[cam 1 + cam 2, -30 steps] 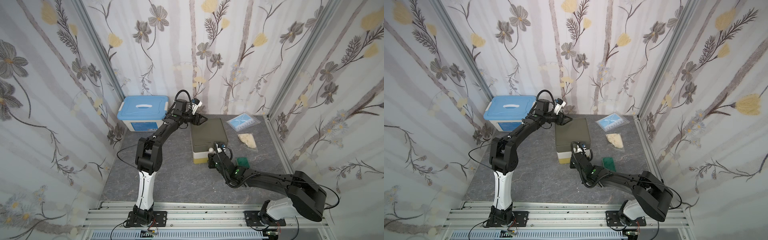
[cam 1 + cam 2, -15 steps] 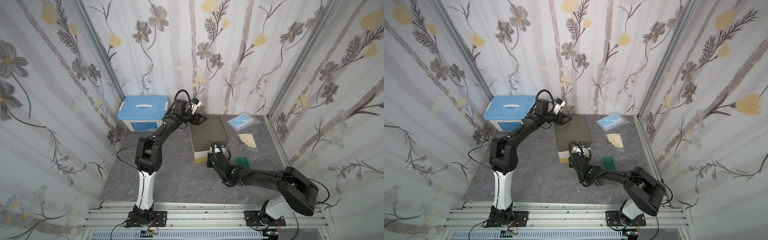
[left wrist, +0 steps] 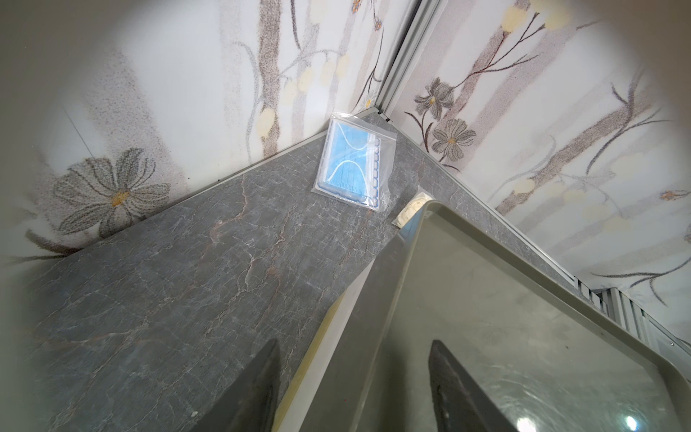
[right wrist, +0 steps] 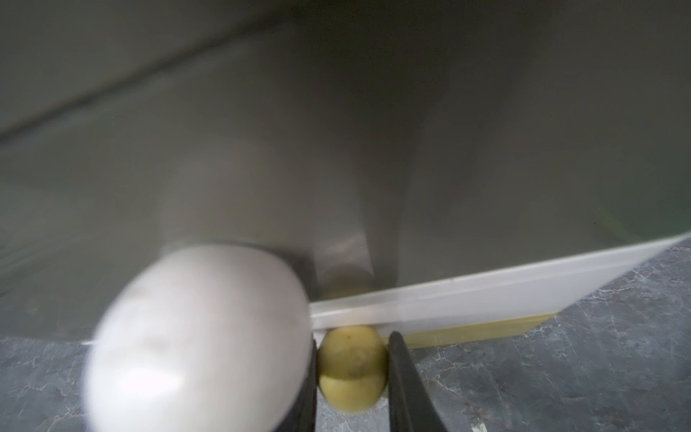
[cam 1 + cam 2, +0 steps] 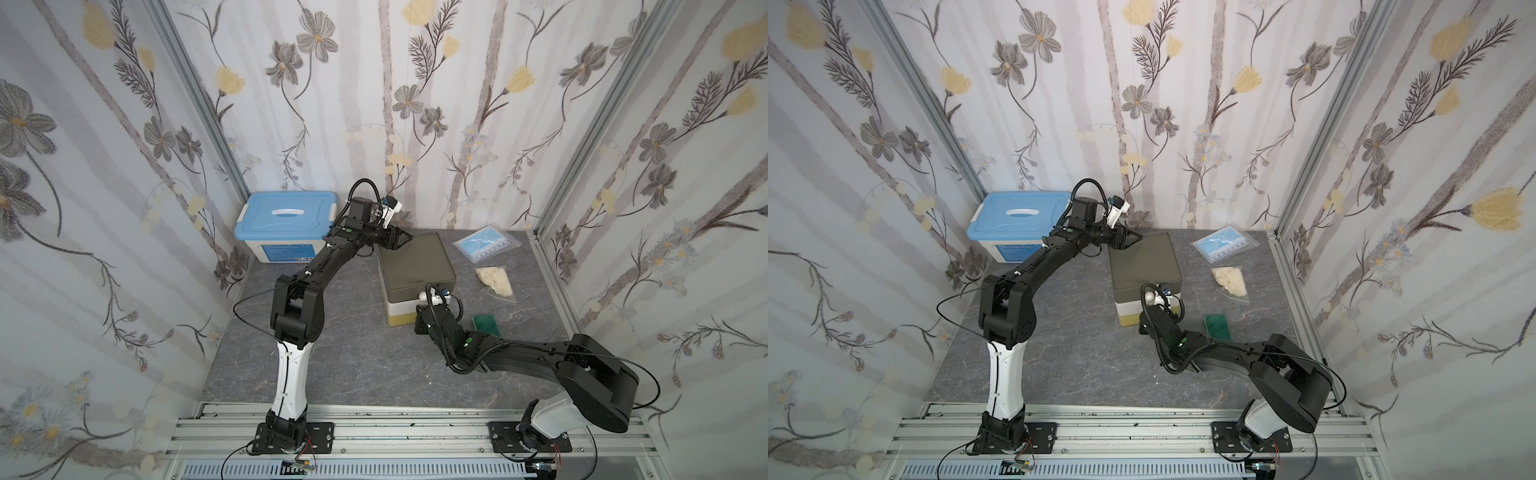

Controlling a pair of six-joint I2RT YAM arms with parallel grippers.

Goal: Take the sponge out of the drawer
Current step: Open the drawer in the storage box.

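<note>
Two bags (image 5: 485,245) beside drawer unit (image 5: 415,266)

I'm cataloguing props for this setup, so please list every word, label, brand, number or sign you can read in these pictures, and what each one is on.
No text can be read anywhere in these views.
Blue label on the front of the blue-lidded storage box: it carries print, but too small and blurred to read in both top views.
Bagged face masks: no print visible.
Drawer unit, green sponge and both arms: no markings visible.
</note>
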